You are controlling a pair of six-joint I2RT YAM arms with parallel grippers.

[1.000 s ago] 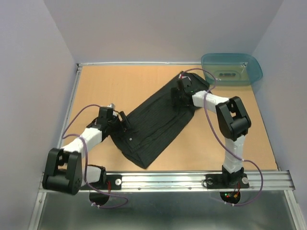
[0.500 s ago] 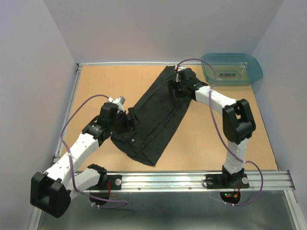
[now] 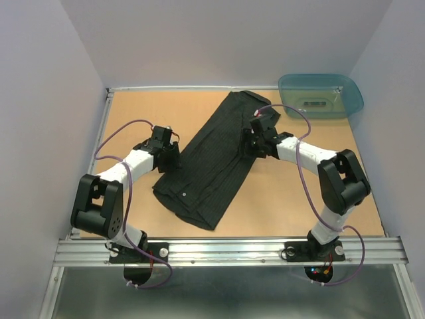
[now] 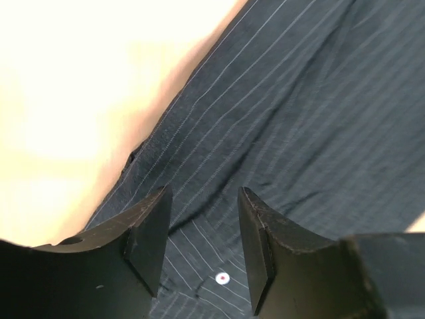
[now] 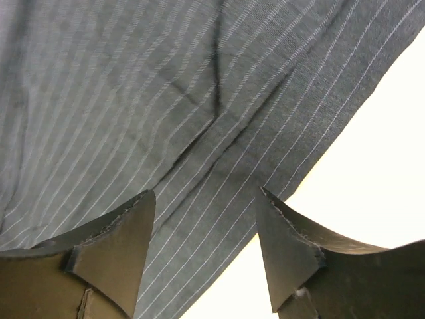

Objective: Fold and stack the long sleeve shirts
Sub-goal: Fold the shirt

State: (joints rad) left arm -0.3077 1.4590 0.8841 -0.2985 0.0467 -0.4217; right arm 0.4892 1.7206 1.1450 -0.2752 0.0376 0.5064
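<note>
One of the long sleeve shirts [image 3: 212,159], black with thin pinstripes, lies folded into a long band running diagonally across the table. My left gripper [image 3: 170,157] sits low at the band's left edge, open. In the left wrist view the shirt [image 4: 299,113] fills the space under the left gripper [image 4: 204,193], with a small pale button [image 4: 222,279] between the fingers. My right gripper [image 3: 251,143] is at the band's right edge, also open. In the right wrist view the right gripper [image 5: 206,196] straddles the hem of the shirt [image 5: 133,100], with nothing pinched.
A teal plastic tub [image 3: 322,95] stands at the far right corner. The wooden table [image 3: 299,193] has a raised metal rail along its near edge, and grey walls close in on three sides.
The shirt has stayed in much the same band, its top end still close to the far edge. Both grippers shifted along its edges and their jaws have narrowed.
</note>
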